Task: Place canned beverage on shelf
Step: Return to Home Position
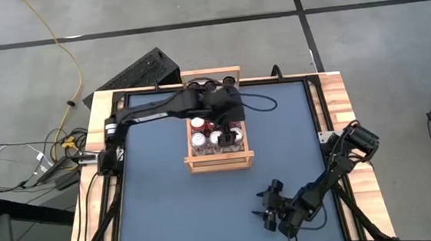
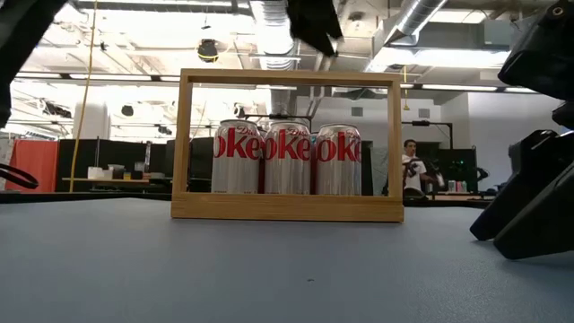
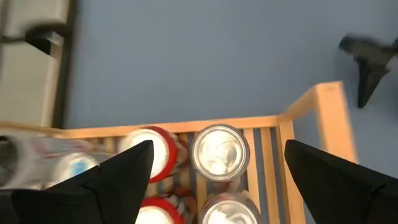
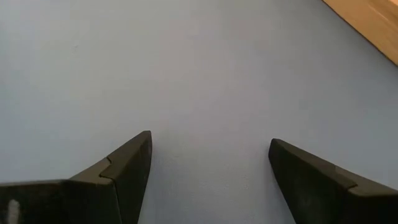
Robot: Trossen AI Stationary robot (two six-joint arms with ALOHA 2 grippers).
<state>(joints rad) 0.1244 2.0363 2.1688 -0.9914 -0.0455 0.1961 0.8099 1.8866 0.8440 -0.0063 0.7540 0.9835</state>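
Left claw [image 3: 217, 148] hovers, spread apart, above the silver cans [image 2: 287, 160] on the shelf [image 2: 287, 208]; right claw [image 4: 210, 140], also spread, waits over near-right tabletop [image 1: 168, 209].

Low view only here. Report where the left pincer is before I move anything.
Observer: The left pincer hangs directly over the shelf, above the Diet Coke cans, fingers spread wide with nothing between them.
Operator: Count the rows. I see three cans.
Observer: There is a second row behind those. The high view shows two cans there; the left arm hides the rest.
Operator: Now the other side.
Observer: The right pincer sits right of the shelf, apart from it, open over bare blue mat.
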